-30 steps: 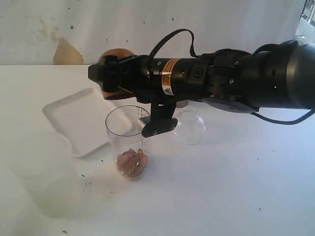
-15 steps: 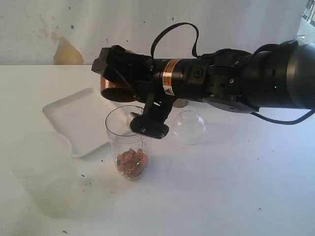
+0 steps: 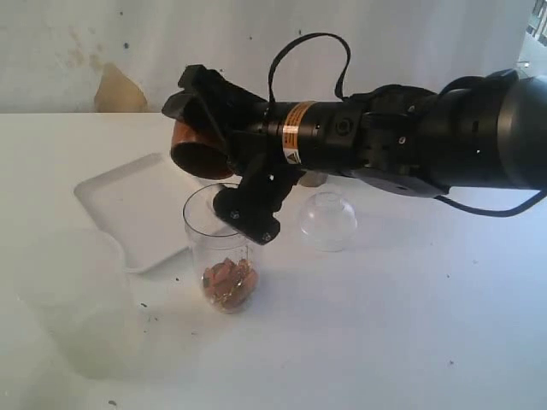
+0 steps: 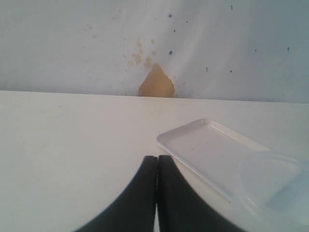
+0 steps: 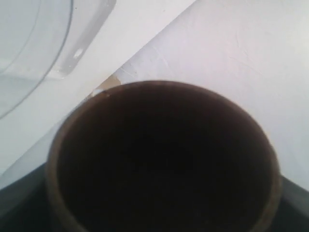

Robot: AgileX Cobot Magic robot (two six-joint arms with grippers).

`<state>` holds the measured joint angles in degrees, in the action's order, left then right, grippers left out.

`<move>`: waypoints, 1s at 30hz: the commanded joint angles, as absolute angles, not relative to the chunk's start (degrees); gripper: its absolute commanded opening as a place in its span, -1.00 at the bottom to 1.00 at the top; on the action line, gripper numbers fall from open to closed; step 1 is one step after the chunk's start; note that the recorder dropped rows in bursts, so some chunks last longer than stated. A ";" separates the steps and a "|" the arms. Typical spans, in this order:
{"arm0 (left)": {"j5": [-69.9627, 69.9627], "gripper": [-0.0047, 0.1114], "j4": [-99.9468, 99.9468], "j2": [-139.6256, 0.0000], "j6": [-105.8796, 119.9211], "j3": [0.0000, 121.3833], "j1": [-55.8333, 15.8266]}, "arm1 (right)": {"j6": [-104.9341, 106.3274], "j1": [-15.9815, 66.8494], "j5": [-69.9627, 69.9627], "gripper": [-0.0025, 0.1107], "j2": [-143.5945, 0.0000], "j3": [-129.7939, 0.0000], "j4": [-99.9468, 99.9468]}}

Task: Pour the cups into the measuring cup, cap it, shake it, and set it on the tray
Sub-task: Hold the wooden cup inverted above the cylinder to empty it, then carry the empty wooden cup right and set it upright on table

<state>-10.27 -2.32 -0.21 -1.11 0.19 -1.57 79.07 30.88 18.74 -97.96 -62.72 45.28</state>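
My right gripper (image 3: pixel 201 120) is shut on the brown wooden cup (image 3: pixel 195 147). It holds the cup tipped on its side just above and behind the rim of the clear measuring cup (image 3: pixel 222 239), which stands upright with pinkish-brown pieces (image 3: pixel 227 282) at its bottom. In the right wrist view the wooden cup's dark mouth (image 5: pixel 164 159) fills the frame and hides the jaws; the measuring cup's wall (image 5: pixel 29 48) shows beside it. The white tray (image 3: pixel 141 205) lies behind and to the left. My left gripper (image 4: pixel 157 162) is shut on nothing, near the tray (image 4: pixel 207 150). The steel tumbler is mostly hidden behind the right arm, its base showing below it.
A small clear dome cap (image 3: pixel 327 220) sits on the table to the right of the measuring cup. A cloudy translucent plastic cup (image 3: pixel 81 303) stands at the front left, also seen as a cloudy cup (image 4: pixel 275 183) over the tray's corner. The right arm spans the table's middle.
My right wrist has rolled, tipping the wooden cup from behind the gripper to a tilted pose with its mouth low over the measuring cup. The left gripper has not visibly moved.
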 commanded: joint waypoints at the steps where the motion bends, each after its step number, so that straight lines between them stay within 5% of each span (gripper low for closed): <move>1: -9.86 -0.91 -2.60 0.00 -1.25 0.00 -1.37 | 64.85 30.83 19.56 -0.96 -97.43 -62.69 38.07; 13: -9.86 -0.91 -2.60 0.00 -1.25 0.00 -1.37 | 35.49 30.83 31.36 -0.96 -97.43 -62.69 4.93; 30: -9.86 -0.91 -2.60 0.00 -1.25 0.00 -1.37 | 32.55 30.83 31.13 -0.96 -97.43 -62.69 4.03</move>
<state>-10.27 -2.32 -0.21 -1.11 0.19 -1.57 33.01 30.88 30.09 -97.96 -62.72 4.50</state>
